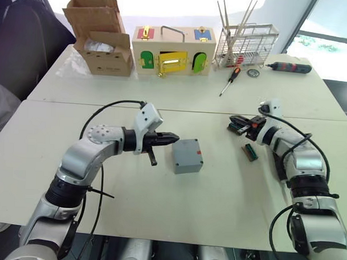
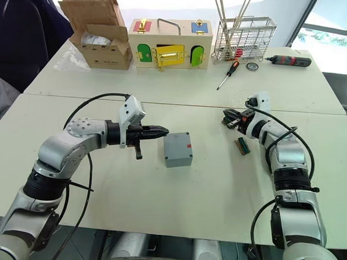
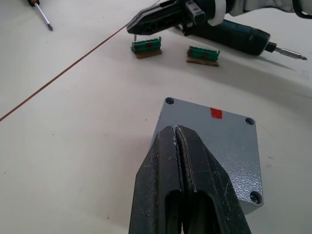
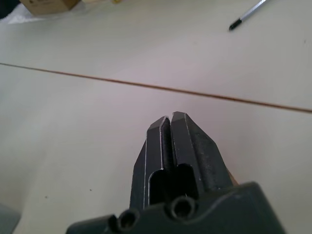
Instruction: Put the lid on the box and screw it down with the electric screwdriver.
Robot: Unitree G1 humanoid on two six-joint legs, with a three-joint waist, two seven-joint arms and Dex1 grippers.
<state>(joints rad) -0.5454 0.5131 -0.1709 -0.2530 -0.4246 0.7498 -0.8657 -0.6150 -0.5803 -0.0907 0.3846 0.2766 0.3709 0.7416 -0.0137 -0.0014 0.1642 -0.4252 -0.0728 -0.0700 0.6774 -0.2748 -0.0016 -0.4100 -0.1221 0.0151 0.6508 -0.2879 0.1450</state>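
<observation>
The grey box (image 1: 188, 155) sits mid-table, and its flat top (image 3: 209, 141) shows corner screw holes and a small red mark, so the lid appears to lie on it. My left gripper (image 1: 174, 138) is shut and empty. Its tip (image 3: 175, 130) hovers over the box's left edge. My right gripper (image 1: 232, 123) is also shut with a thin screw between its fingertips (image 4: 168, 122), low over the table to the right of the box. The electric screwdriver (image 3: 234, 34), black with a metal bit, lies on the table just beyond that gripper.
Two small green terminal blocks (image 3: 146, 46) (image 3: 203, 54) lie near the right gripper. Along the far edge stand a cardboard box (image 1: 102, 45), a wooden box with coloured doors (image 1: 173, 53), a wire rack (image 1: 245, 44), a red-and-black screwdriver (image 1: 229, 80) and a slim black tool (image 1: 289, 67).
</observation>
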